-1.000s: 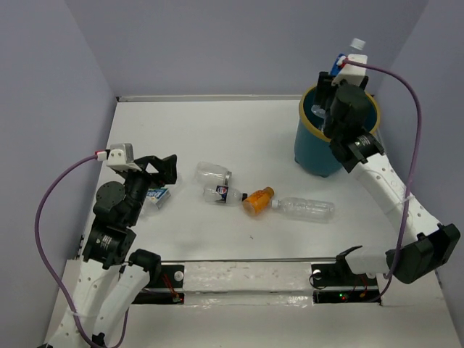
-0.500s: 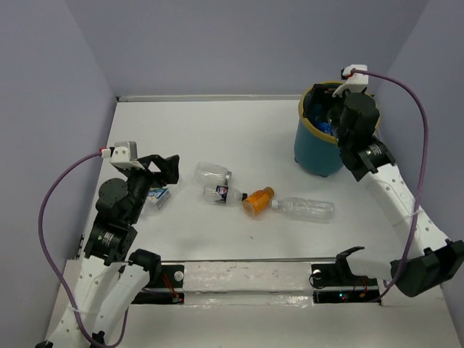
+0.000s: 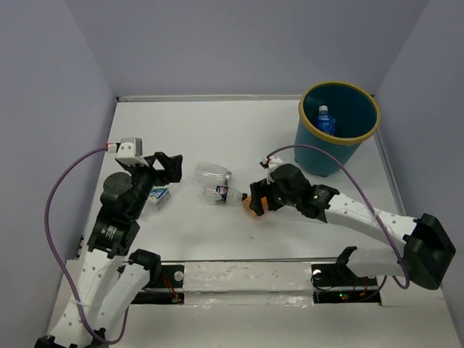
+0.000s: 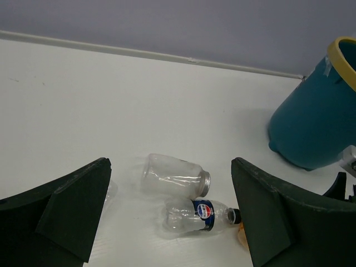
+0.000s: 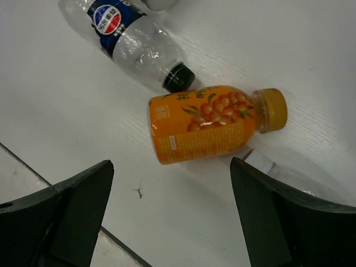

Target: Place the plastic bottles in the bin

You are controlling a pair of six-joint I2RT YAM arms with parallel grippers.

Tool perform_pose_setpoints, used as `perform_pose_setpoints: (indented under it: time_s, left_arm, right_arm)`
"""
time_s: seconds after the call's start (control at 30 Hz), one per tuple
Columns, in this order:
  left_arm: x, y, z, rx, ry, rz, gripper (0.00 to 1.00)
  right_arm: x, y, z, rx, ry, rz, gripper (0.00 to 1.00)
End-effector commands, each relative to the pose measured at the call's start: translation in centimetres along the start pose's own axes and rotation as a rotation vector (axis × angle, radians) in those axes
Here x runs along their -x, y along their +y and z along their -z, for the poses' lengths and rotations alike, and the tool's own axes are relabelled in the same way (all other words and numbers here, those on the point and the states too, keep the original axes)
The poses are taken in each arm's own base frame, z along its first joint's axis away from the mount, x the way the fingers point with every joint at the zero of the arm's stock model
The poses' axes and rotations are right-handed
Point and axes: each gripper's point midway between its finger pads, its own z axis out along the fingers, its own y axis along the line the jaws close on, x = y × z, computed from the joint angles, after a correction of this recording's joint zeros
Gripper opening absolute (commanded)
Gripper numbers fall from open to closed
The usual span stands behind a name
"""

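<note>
at the near left: left gripper (image 4: 169, 162) hovers spread wide and empty, placed as it was a second ago; a small blue-labelled bottle (image 3: 157, 194) lies just beneath it.
at the centre: right gripper (image 5: 169, 167), above the bin a second ago, now hangs low here, fingers apart above the orange bottle (image 5: 206, 122), not touching it.
orange bottle: on its side, unmoved; the black cap of the pepsi-labelled bottle (image 5: 128, 36) sits right against it.
just behind: wide clear bottle (image 3: 212, 172) on its side beside the pepsi-labelled bottle.
far right: bin (image 3: 312, 148) upright; a white-capped bottle (image 3: 324, 119) now lies inside, where earlier the right gripper held one over the rim.
</note>
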Motion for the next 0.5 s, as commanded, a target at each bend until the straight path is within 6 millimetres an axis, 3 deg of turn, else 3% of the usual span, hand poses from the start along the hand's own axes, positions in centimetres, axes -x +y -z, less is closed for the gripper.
perform_pose_setpoints:
  time_s: [0.0,0.1,0.13,0.17,0.23,0.27,0.3,0.33,0.37,0.4,0.43,0.47]
  left_arm:
    - [1.0,-0.4,-0.4,-0.025,-0.044,0.007,0.99]
    - [1.0,-0.2,-0.3,-0.02,-0.044,0.006,0.99]
    - [1.0,-0.2,-0.3,-0.02,-0.044,0.005,0.99]
    - [1.2,-0.2,-0.2,-0.019,-0.048,0.003,0.99]
    - [1.2,-0.2,-0.1,-0.02,-0.049,0.002,0.99]
    - [1.2,-0.2,-0.1,-0.02,-0.051,0.0,0.99]
    - [1.4,-0.2,0.0,-0.019,-0.057,-0.001,0.99]
    - [1.4,-0.2,0.0,-0.019,-0.057,-0.002,0.99]
    - [1.5,-0.2,0.1,-0.018,-0.059,-0.002,0.99]
    - [1.6,-0.2,0.2,-0.02,-0.064,-0.002,0.99]
    - [1.6,-0.2,0.2,-0.02,-0.065,-0.003,0.99]
    - [1.6,-0.3,0.3,-0.025,-0.067,-0.003,0.99]
  right_arm:
    - [5.5,4.6,-0.5,0.158,-0.137,0.132,0.91]
    - [7.7,4.8,-2.6,0.134,-0.153,0.251,0.91]
    - [10.1,5.5,-2.6,0.136,-0.203,0.277,0.91]
    - [10.1,5.4,-4.5,0.124,-0.176,0.334,0.9]
    - [10.8,6.2,-6.0,0.143,-0.148,0.391,0.9]
    - [12.9,7.7,-6.2,0.184,-0.179,0.413,0.9]
    - [12.2,7.7,-8.4,0.193,-0.136,0.449,0.9]
    - [13.7,8.9,-8.6,0.224,-0.146,0.469,0.91]
    - [12.2,8.3,-10.0,0.215,-0.094,0.485,0.91]
    - [14.3,9.1,-10.1,0.216,-0.127,0.495,0.94]
    - [12.8,8.5,-12.1,0.204,-0.055,0.517,0.95]
    - [12.9,8.6,-12.7,0.208,-0.041,0.532,0.96]
